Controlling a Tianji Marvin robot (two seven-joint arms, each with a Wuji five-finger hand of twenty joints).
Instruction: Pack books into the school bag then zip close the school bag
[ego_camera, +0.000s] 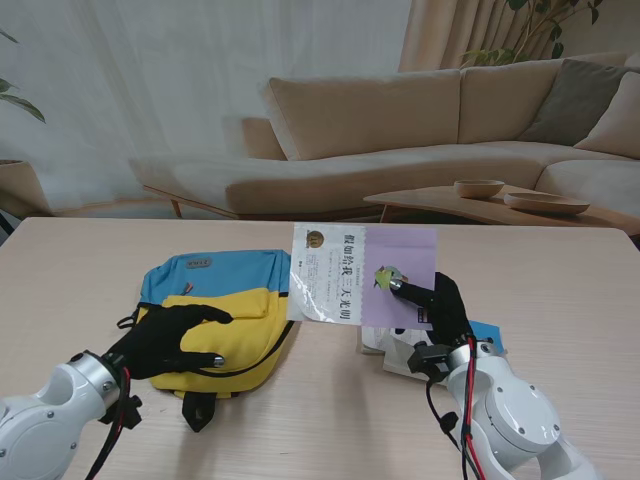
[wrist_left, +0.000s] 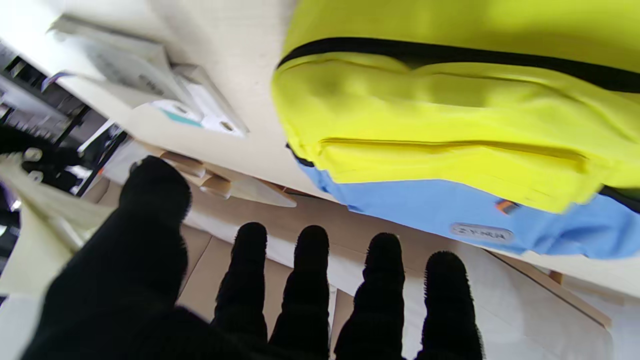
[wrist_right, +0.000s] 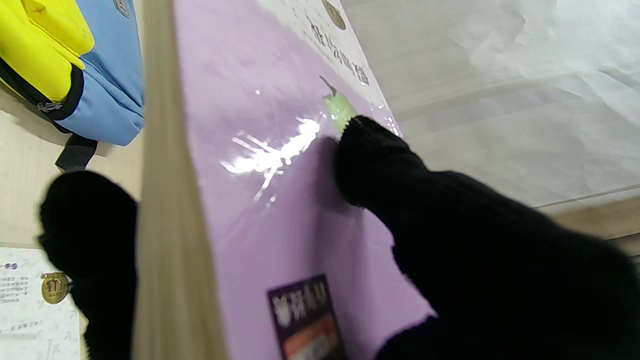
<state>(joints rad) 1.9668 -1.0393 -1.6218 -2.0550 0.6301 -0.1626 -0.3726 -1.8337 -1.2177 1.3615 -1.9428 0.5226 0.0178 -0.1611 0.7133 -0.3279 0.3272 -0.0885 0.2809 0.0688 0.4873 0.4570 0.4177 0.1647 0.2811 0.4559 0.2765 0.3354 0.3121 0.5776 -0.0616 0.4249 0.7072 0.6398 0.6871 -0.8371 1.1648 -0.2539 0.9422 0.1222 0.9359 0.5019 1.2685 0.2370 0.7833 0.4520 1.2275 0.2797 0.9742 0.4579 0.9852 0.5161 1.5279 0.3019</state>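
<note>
Right hand (ego_camera: 445, 305) lifts a book (ego_camera: 365, 274) beside the bag (ego_camera: 215, 320).
The purple book is up off the tabletop (ego_camera: 560, 270), pinched between thumb and fingers (wrist_right: 90, 235). The left hand (ego_camera: 170, 340) hovers spread above the yellow bag, at the left, holding nothing. More books (ego_camera: 400, 350) lie under the right hand.

On my desk (ego_camera: 80, 250) the school bag (ego_camera: 215, 310) lies to the left, with my left robot hand (ego_camera: 170, 340) held in the air over its nearer part. To its right, my right robot hand (ego_camera: 440, 305) holds a book (ego_camera: 365, 275) raised over more books (ego_camera: 400, 350) stacked on the desk.
</note>
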